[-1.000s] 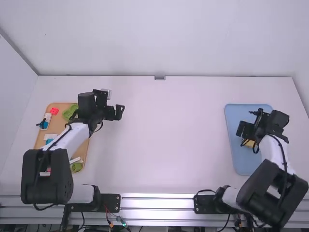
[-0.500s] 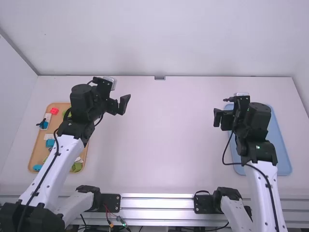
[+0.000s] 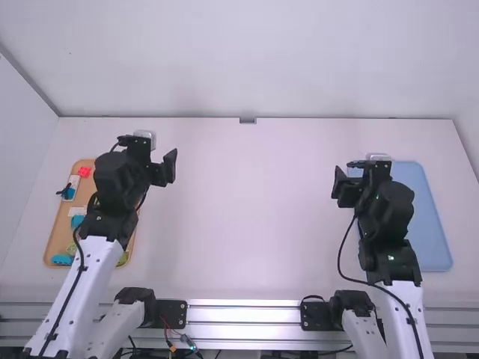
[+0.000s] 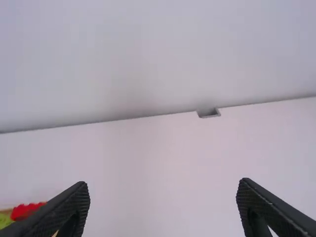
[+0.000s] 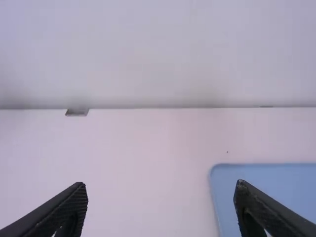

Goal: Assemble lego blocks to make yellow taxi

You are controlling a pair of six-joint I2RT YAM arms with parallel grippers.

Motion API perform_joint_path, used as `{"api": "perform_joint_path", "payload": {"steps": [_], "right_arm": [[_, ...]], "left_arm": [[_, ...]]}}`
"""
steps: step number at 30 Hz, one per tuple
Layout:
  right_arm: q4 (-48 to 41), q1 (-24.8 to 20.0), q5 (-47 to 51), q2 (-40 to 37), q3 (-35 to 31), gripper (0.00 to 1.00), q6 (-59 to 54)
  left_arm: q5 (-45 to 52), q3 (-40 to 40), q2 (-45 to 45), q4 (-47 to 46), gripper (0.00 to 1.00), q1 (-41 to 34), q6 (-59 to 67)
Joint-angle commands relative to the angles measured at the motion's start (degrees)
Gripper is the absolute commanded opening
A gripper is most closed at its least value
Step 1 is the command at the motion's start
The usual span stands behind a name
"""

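a pale wall (image 3: 254,60) rises behind the white table (image 3: 251,224), which spreads under everything else. the left arm (image 3: 66,299) and the right arm (image 3: 400,318) reach away from the camera, well apart. the blue tray (image 3: 430,232) lies on the right side of the table, the right arm over part of it. the tan tray (image 3: 56,232) lies on the left side, partly hidden by the left arm. the left gripper (image 3: 164,169) is over the table just past the tan tray, its two fingers spread wide with nothing between them. the right gripper (image 3: 342,186) is by the blue tray's inner edge, also spread wide and gripping nothing. the lego pieces are in the tan tray: a white plate (image 3: 73,182) near the far end, a red piece (image 3: 84,172) beside it, a green piece (image 4: 6,219) next to the red one in the left wrist view, a blue block (image 3: 77,221) about midway, and a flat blue piece (image 3: 63,259) at the near end. a little grey bracket (image 3: 248,120) sits at the table's far edge.
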Motion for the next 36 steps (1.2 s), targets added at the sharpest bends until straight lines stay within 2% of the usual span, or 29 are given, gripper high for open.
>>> {"api": "perform_joint_path", "payload": {"steps": [1, 8, 18, 26, 33, 36], "right_arm": [[2.12, 0.01, 1.23, -3.19, -2.93, 0.73, 0.67], [9.78, 0.01, 1.23, -11.59, -11.32, 0.58, 0.67], [9.78, 0.01, 1.23, -24.77, -24.51, 0.35, 0.67], [9.78, 0.01, 1.23, -32.9, -32.64, 0.21, 0.67], [9.78, 0.01, 1.23, -38.42, -38.16, 0.11, 0.67], [9.78, 0.01, 1.23, -40.32, -38.17, 0.08, 0.67]], "left_arm": [[-4.76, -2.75, -3.64, 0.32, 0.74, 0.05, -0.8], [-8.01, -10.68, -11.58, 0.32, 0.6, 0.05, -0.8], [-8.01, -24.13, -25.03, 0.32, 0.37, 0.05, -0.8], [-8.01, -33.36, -34.26, 0.32, 0.21, 0.05, -0.8], [-8.01, -40.07, -40.97, 0.32, 0.09, 0.05, -0.8], [-8.01, -42.57, -43.47, 0.32, 0.05, 0.05, -0.8]]}}
